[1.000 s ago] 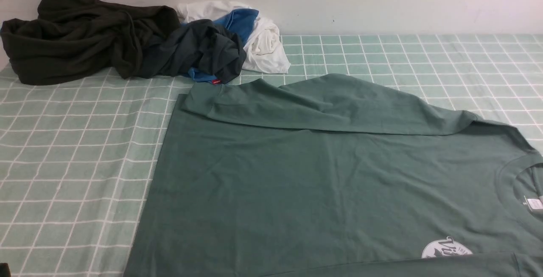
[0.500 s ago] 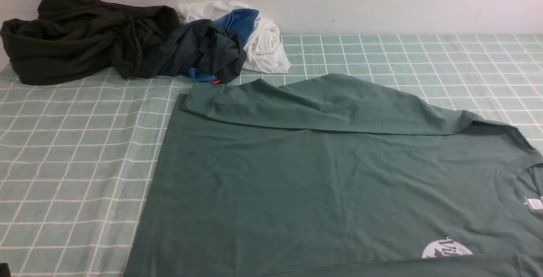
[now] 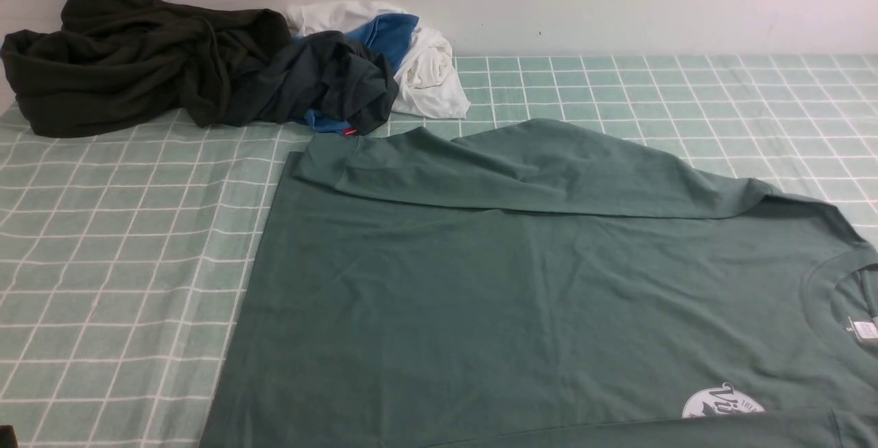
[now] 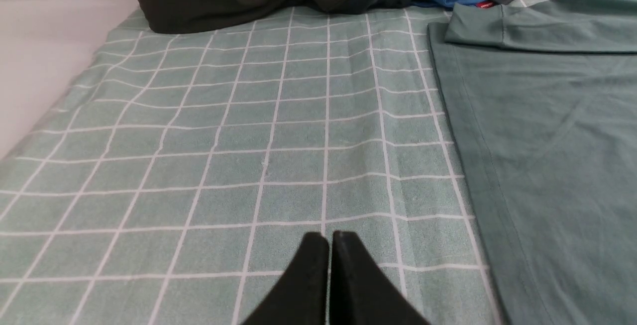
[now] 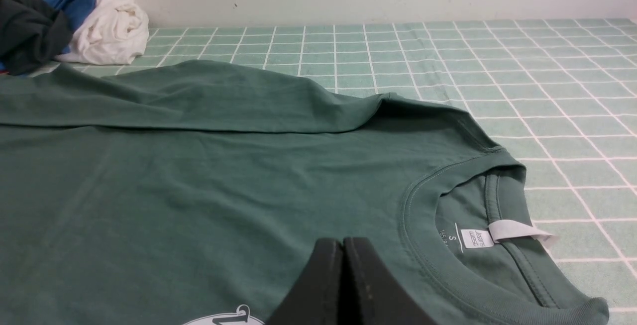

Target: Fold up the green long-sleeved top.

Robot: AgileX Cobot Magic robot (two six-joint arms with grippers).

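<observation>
Green long-sleeved top point(image 3: 535, 283) lies spread on the tabletop point(image 3: 103, 263).
Left fingers point(image 4: 311, 275) closed, empty, over the tabletop; right fingers point(image 5: 323, 285) closed, empty, over the top.

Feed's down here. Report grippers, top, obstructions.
Left gripper shut, empty, over checked cloth. Right gripper shut, empty, over green top near collar. Top flat, far sleeve folded over body. Clothes pile back left, near cuff.
</observation>
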